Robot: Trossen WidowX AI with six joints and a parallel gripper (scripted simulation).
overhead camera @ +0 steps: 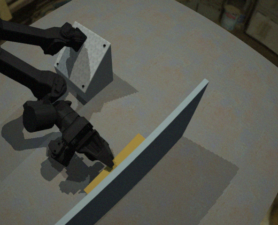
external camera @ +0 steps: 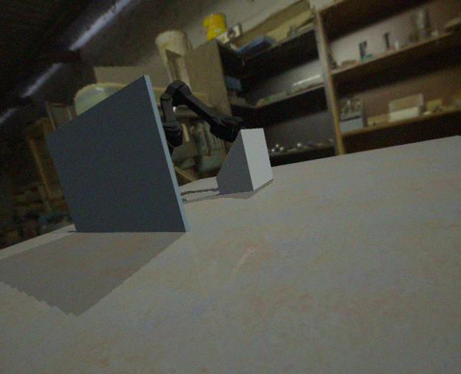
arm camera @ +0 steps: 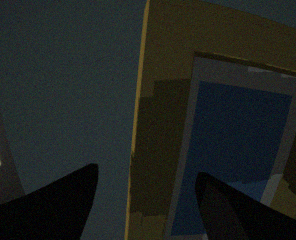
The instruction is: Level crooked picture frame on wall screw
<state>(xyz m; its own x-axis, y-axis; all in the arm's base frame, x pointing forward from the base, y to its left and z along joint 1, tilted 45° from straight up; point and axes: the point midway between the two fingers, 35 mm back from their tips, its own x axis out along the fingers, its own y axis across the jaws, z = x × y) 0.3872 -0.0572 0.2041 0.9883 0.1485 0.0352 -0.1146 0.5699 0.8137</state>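
The picture frame (overhead camera: 132,146) (arm camera: 170,30) is yellow with a grey inner border and a blue picture. It hangs on the front of the blue-grey wall panel (overhead camera: 156,154) (external camera: 114,173) (arm camera: 63,100). In the wrist view its top edge slopes down to the right and its left side leans slightly right at the top. My gripper (overhead camera: 112,164) (arm camera: 148,176) is open at the frame. In the wrist view one fingertip appears left of the frame's left bar, the other over the picture side; contact cannot be told. The screw and notched strip are hidden. The exterior view shows only the panel's back.
A white wedge-shaped block (overhead camera: 95,53) (external camera: 258,159) with dark holes in its sloping face stands on the table (overhead camera: 163,48) (external camera: 303,261) behind the arm. The arm's dark base end is fixed to it. The panel stands upright, casting a shadow behind it.
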